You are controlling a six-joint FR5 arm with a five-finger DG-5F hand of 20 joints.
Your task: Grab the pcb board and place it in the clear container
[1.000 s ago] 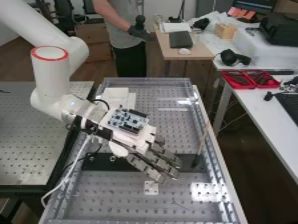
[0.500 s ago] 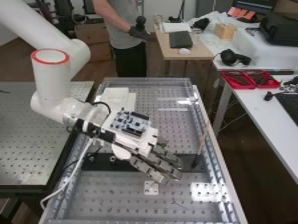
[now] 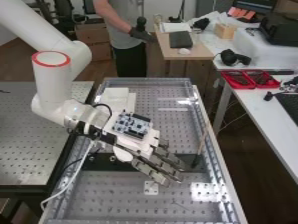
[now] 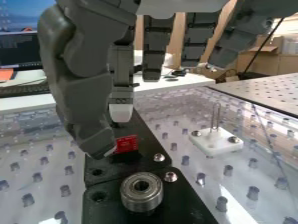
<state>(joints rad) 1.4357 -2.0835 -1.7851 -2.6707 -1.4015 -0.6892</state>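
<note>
1. High view: the hand (image 3: 138, 144) is hanging over the bench (image 3: 113, 202), its fingers (image 3: 157, 162) pointing out past the black strip toward the near end, on a downward slant.
2. The fingers are staying apart by narrow gaps and lying fairly straight, neither fanned wide nor curling into a fist.
3. In the wrist view the thumb (image 4: 80, 85) is pointing down, and the red pcb board (image 4: 126, 144) is sitting just beside its tip, over the black strip (image 4: 189, 202). Whether thumb and board are touching, the pictures are leaving unclear; no finger is visibly closing round the board.
4. A white fingertip (image 4: 121, 111) is hanging near the red pcb board, on the side facing away from the camera.
5. On the black strip, nearer the camera than the thumb tip, a round metal part (image 4: 141, 192) is lying flat.
6. Off to one side of the strip, apart from the fingers, a white block (image 4: 216, 141) is lying with a thin metal loop (image 4: 215, 116) rising from it.
7. Behind the fingers, on the wrist side, a blue circuit board (image 3: 132, 125) is riding on the back of the hand.
8. Beyond the fingertips, a slim stick (image 3: 201, 146) is leaning near the bench's long edge.
</note>
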